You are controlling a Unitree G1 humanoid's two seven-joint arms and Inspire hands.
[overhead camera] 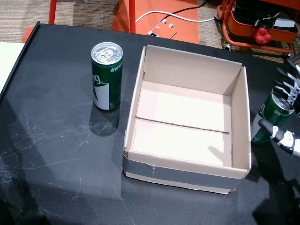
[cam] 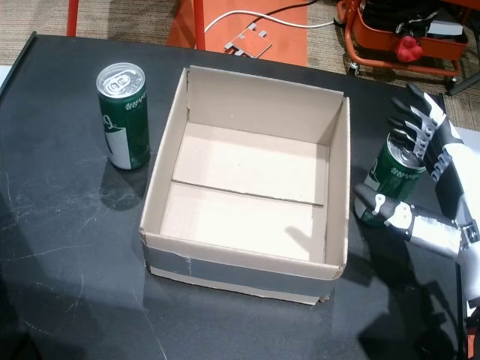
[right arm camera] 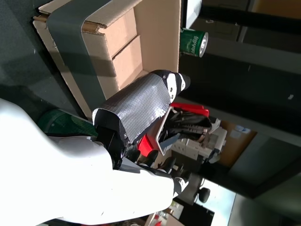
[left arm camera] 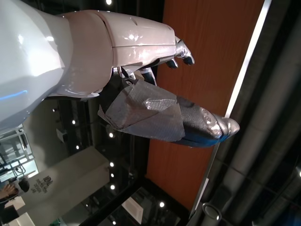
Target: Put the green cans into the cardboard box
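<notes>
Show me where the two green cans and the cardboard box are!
Left green can [overhead camera: 107,77], a head view, on its green side.
Right green can [cam: 389,178], a head view, on its side beside the right hand.
Cardboard box [overhead camera: 183,174], a head view, on its taped front wall.

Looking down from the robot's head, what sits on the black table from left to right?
Upright green can → open, empty cardboard box → second green can, with the robot's right hand above it.
</notes>
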